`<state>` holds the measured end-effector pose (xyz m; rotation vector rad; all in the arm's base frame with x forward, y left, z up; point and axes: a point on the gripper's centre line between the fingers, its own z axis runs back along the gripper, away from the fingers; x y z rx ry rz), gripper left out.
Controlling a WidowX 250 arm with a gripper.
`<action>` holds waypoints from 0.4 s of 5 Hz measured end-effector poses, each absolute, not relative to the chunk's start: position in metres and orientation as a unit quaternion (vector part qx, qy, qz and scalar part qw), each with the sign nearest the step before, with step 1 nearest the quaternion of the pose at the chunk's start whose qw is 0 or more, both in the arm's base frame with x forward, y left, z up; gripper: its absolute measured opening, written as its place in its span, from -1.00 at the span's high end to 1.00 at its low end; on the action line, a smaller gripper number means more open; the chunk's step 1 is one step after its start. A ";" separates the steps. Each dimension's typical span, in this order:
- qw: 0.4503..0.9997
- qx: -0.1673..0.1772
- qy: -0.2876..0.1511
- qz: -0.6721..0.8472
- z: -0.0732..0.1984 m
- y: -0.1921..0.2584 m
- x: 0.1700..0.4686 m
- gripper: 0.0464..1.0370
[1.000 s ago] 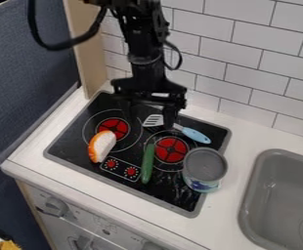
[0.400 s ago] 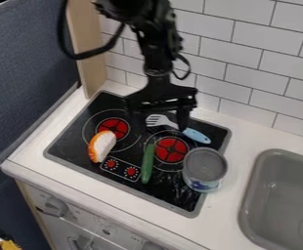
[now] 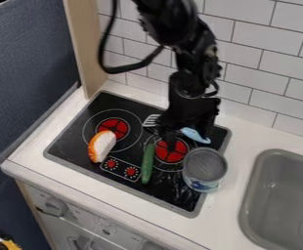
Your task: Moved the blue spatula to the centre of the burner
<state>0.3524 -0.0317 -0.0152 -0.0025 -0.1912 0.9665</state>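
From my station, the hand (image 3: 182, 139) sits above the mid-length of the blue spatula (image 3: 196, 135), on the wall side of the burner (image 3: 170, 156); I can't tell its grip state. I'd judge the shift runs along the spatula's long axis

No words or numbers can be read: on the stove top (image 3: 73, 146), the label (image 3: 203, 186) of the can (image 3: 205, 166) at four o'clock and the marks (image 3: 112, 158) round the dials (image 3: 131, 171) at seven are too small.
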 end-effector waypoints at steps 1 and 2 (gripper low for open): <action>0.848 -0.008 -0.081 0.523 -0.022 -0.037 0.365 -0.93; 0.833 -0.003 -0.074 0.548 -0.030 -0.037 0.375 -0.93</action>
